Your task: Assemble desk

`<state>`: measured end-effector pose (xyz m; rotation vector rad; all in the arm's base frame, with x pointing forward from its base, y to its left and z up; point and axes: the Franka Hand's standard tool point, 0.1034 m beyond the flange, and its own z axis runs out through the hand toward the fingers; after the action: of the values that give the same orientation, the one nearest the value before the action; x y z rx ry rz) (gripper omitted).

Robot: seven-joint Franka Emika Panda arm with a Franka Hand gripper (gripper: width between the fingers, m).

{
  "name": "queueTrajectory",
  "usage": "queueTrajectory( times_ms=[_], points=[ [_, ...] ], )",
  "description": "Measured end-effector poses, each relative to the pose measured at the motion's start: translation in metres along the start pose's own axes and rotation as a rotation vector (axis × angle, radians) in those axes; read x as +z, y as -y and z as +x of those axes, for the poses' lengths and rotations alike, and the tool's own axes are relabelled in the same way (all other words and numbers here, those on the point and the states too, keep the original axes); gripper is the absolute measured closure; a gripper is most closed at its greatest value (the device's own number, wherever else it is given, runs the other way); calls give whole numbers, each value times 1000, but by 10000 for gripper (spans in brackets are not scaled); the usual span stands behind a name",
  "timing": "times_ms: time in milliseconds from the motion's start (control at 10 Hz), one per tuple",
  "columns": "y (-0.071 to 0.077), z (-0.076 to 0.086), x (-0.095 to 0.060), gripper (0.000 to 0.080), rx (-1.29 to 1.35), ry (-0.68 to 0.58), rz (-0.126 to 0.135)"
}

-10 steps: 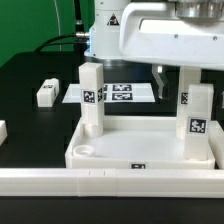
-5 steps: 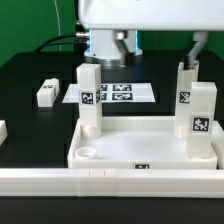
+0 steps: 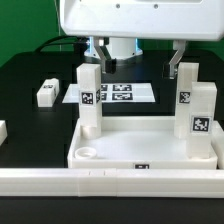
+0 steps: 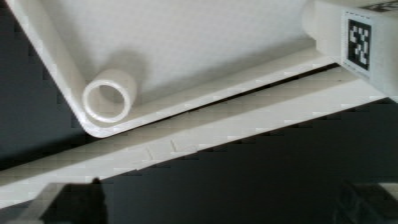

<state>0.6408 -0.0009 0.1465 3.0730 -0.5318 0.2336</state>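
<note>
Bulky white arm casing [image 3: 140, 22], black cable behind, dark-tipped end effector [image 3: 135, 52] fingers.

The white Franka arm's wrist housing fills the upper exterior view, above the white plastic tray-like tabletop [image 3: 140, 143]. Its two-finger gripper [image 3: 135, 55] hangs there, jaws spread wide, holding nothing.

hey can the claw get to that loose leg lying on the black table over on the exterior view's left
Probably yes. The loose leg lies by itself on the black table, with nothing on or against it. The claw is raised and open above the tabletop's front edge, though the left standing leg is between them.
</note>
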Motion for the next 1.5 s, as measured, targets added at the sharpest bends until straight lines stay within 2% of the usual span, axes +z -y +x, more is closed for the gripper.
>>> queueTrajectory(
  times_ms=[100,200,300,400,500,600,900,1000,1200,1400,1500],
  points=[
    [-17,-4,3,151,-54,-8,0],
    [-45,-9,7,151,-134,-5,-6],
    [-79,-9,11,151,-182,4,-19],
    [-106,-6,17,151,-196,7,-30],
    [-123,-4,23,151,-203,8,-40],
    [-129,-5,27,151,-199,15,-44],
    [-127,-5,27,151,-203,15,-44],
    [-135,-7,29,151,-225,21,-47],
    [-193,-25,46,151,-194,50,-53],
    [-217,-31,49,151,-153,69,-44],
    [-217,-29,48,151,-154,46,-49]
  ],
)
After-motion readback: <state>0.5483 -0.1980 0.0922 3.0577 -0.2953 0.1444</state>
